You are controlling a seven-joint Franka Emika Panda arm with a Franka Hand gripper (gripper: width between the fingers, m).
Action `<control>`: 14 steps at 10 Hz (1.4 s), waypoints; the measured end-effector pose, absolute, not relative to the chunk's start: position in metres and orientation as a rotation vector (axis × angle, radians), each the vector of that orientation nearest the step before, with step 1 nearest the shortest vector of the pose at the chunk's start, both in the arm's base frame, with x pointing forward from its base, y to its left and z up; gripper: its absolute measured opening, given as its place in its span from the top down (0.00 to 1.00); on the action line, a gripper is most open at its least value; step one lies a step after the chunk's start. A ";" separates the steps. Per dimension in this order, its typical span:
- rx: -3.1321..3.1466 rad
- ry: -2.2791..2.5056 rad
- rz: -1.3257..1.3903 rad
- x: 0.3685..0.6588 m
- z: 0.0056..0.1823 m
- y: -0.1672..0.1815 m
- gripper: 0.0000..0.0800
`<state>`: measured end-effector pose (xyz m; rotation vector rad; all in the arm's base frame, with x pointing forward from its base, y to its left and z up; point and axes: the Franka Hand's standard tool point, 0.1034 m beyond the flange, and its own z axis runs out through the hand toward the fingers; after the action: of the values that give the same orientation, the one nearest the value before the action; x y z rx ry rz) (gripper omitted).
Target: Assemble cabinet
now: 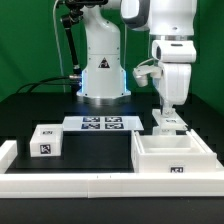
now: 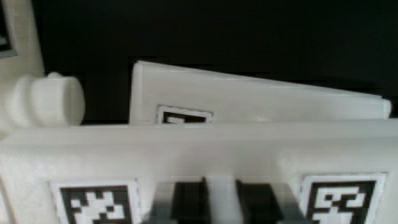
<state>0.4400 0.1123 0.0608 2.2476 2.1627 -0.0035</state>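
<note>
1. My landmark is the cabinet shell [image 1: 160,165], which lies open side up with its tag on the near wall.
2. The first drawer block [image 1: 168,122] sits just behind the shell's far wall. The gripper [image 1: 168,108] hangs straight above it, closed on it.
3. The fingers are pinched on the block. The wrist view shows two white tagged parts [image 2: 196,160], close up.
4. The block's longer side seems to run toward the shell's far wall, so I judge the next move to be purely vertical.
5. The second drawer block [image 1: 45,140] lies well apart from the shell, toward the exterior view's left.
</note>
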 end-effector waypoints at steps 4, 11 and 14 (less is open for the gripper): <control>2.249 2.159 0.011 0.452 0.060 0.114 0.91; 2.259 2.157 -0.002 0.457 0.057 0.113 0.91; 2.260 2.156 -0.002 0.457 0.056 0.113 0.91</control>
<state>0.4568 0.1133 0.0564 2.2601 2.1562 -0.0025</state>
